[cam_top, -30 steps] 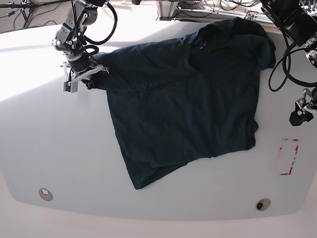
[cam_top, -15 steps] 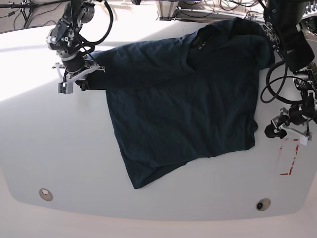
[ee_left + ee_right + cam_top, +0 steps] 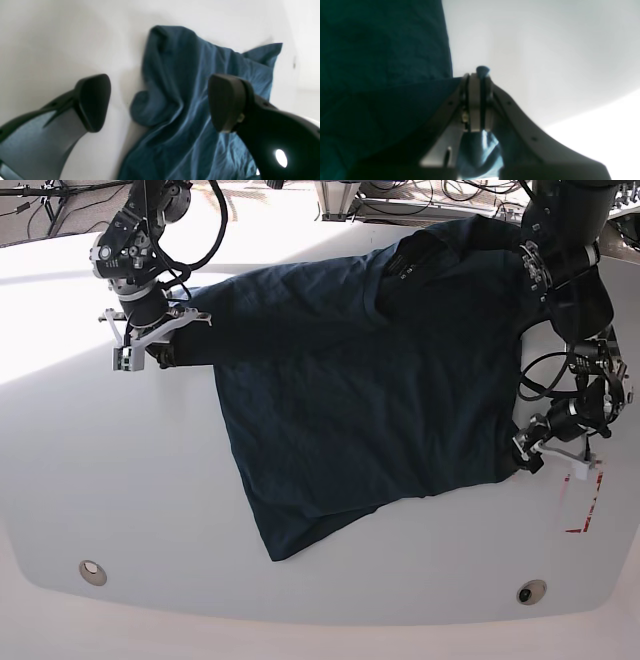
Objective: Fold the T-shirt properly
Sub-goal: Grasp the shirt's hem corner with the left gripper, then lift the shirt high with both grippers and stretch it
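Currently the T-shirt (image 3: 370,380) lies spread, unfolded, on the table (image 3: 100,480). The right gripper (image 3: 150,340) is clamped on a sleeve edge; the left gripper (image 3: 550,452) stands apart just beside the hem corner. To grip well, lower the left fingers (image 3: 93,102) astride the curled corner, close on both layers, then lift evenly with the right. The base view shows the left fingertips below the cables, and the neck label is too small to read.

Robotics lab: cables (image 3: 440,202), white table (image 3: 120,480)
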Robot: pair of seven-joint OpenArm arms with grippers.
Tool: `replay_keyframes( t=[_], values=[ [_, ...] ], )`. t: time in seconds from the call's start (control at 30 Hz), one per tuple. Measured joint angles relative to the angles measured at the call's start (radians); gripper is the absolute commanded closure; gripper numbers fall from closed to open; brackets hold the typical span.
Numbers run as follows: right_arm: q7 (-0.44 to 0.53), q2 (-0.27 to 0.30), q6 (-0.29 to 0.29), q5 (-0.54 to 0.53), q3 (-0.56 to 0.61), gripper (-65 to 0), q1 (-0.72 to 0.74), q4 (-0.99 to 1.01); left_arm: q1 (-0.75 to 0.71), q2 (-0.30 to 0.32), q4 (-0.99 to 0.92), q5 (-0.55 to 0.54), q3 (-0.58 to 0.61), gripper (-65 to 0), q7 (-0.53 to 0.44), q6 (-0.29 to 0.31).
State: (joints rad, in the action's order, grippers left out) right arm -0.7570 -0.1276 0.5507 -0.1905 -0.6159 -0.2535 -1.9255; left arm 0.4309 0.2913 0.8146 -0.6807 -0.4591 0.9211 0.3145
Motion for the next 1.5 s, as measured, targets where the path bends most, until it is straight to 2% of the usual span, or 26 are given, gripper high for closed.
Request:
replay_keyframes(
  t=[0.2, 0.47, 0.6, 0.7, 0.73, 0.8, 0.93, 1.2, 1.27, 1.5],
  values=[
    [-0.005, 0.0, 0.0, 0.0, 0.0, 0.0, -0.001, -0.002, 0.004, -0.03, -0.009, -0.015, 0.001, -58.6, -0.02, 0.003],
    [-0.004, 0.0, 0.0, 0.0, 0.0, 0.0, -0.001, -0.003, 0.01, -0.054, -0.009, -0.021, 0.082, -57.4, -0.055, 0.008],
    [-0.004, 0.0, 0.0, 0.0, 0.0, 0.0, 0.0, -0.003, 0.009, -0.061, -0.009, -0.023, 0.122, -48.7, -0.076, 0.008],
    [-0.004, 0.0, 0.0, 0.0, 0.0, 0.0, -0.001, -0.003, 0.005, -0.066, -0.009, -0.018, 0.151, -36.4, -0.099, 0.007],
    [-0.004, 0.0, 0.0, 0.0, 0.0, 0.0, -0.001, -0.003, 0.004, -0.067, -0.009, -0.02, 0.156, -29.0, -0.1, 0.007],
    [-0.004, 0.0, 0.0, 0.0, 0.0, 0.0, 0.0, -0.003, -0.002, -0.072, -0.013, -0.019, 0.159, -19.2, -0.105, 0.008],
    [-0.004, 0.0, 0.0, 0.0, 0.0, 0.0, 0.0, -0.003, -0.012, -0.074, -0.018, -0.008, 0.159, -6.2, -0.125, -0.003],
    [-0.004, 0.001, 0.0, 0.0, 0.0, 0.0, 0.002, -0.004, -0.027, -0.044, -0.014, -0.004, 0.164, -4.4, -0.163, -0.004],
    [-0.006, 0.003, 0.0, 0.001, 0.0, 0.0, 0.003, -0.008, -0.034, -0.029, -0.008, 0.0, 0.163, -2.1, -0.177, -0.004],
    [-0.003, 0.005, 0.0, 0.0, 0.001, 0.0, 0.011, -0.061, -0.102, 0.043, 0.168, 0.028, 0.161, -0.6, -0.171, -0.023]
  ],
)
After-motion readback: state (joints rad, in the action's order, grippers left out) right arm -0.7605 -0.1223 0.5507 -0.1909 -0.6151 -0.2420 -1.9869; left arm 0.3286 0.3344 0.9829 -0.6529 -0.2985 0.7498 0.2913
